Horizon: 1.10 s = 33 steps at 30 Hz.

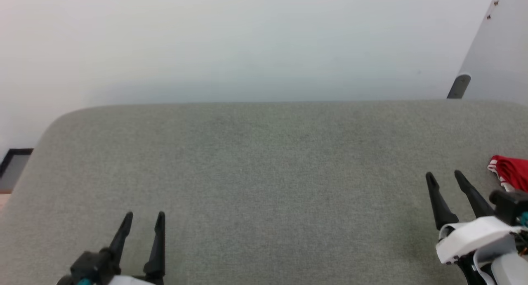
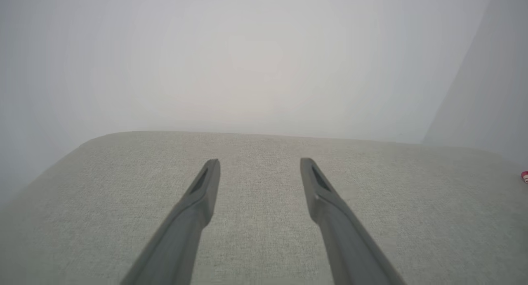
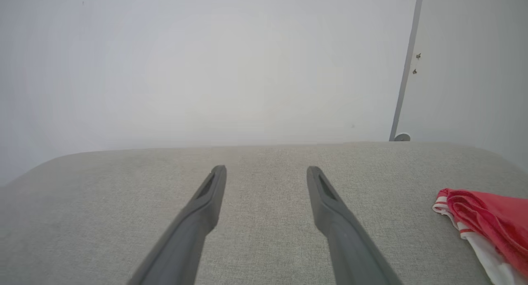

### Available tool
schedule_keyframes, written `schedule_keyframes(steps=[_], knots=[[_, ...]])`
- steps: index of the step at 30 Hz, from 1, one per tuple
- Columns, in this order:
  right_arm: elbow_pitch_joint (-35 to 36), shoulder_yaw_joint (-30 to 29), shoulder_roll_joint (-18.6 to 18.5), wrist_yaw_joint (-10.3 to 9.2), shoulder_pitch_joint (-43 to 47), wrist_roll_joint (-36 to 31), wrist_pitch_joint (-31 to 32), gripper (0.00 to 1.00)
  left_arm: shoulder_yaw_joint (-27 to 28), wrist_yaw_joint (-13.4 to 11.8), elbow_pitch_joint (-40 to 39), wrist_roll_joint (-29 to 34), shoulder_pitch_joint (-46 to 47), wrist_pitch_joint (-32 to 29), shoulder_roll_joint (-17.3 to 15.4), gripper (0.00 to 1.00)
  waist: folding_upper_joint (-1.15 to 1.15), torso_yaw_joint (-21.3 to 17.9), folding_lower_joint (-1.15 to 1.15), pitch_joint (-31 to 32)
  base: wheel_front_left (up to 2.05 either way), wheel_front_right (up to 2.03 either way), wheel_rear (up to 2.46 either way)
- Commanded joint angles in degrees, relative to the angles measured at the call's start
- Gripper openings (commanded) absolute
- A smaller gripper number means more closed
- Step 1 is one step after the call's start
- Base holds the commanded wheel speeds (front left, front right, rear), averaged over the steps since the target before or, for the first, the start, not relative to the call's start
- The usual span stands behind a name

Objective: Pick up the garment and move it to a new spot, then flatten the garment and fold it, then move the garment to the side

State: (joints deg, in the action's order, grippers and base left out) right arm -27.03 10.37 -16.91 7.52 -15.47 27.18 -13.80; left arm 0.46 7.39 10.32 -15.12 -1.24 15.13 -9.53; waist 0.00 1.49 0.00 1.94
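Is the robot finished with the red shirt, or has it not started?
Done: nothing certain. The red shirt lies bunched at the right edge of the grey cushion, partly out of frame, so I cannot tell if it is folded. In hand: nothing; the left gripper and right gripper are open and empty. Left: probably everything, picking up, flattening, folding, moving aside.

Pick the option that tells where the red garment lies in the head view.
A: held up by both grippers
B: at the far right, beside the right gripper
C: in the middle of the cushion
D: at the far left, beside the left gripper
B: the garment lies bunched at the right edge of the cushion, next to the right gripper.
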Motion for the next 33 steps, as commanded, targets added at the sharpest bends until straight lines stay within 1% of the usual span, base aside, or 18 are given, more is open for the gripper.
schedule_keyframes(steps=[1,9,21,27,33], knots=[[0.9,-0.9,0.4,-0.06,1.3,-0.3,0.0,1.0,0.1,0.1,-0.3,0.2,-1.1,-0.1,0.0,1.0,0.0,0.5,0.0,0.8,0.0,0.0,0.0],[9.0,-5.2,1.7,-0.06,8.2,-2.8,2.3,1.0,0.8,0.1,-2.4,0.5,-3.9,-0.1,-0.5,1.0,0.0,0.8,0.0,1.3,0.0,0.0,0.0],[21.4,-11.9,5.7,-0.06,16.7,-5.7,6.5,1.0,3.8,0.1,-5.7,0.5,-7.8,-0.1,0.7,1.0,0.0,0.2,0.0,1.1,0.0,0.0,0.0],[24.6,-13.2,7.4,-0.06,18.2,-6.6,7.7,1.0,4.2,0.1,-6.1,0.8,-8.3,-0.1,1.0,1.0,0.0,-0.1,0.0,1.0,0.0,0.0,0.0],[26.0,-14.4,8.7,-0.06,18.7,-6.6,8.1,1.0,4.1,0.1,-6.3,-0.1,-8.1,-0.1,1.2,1.0,0.0,-0.2,0.0,0.9,0.0,0.0,0.0]])
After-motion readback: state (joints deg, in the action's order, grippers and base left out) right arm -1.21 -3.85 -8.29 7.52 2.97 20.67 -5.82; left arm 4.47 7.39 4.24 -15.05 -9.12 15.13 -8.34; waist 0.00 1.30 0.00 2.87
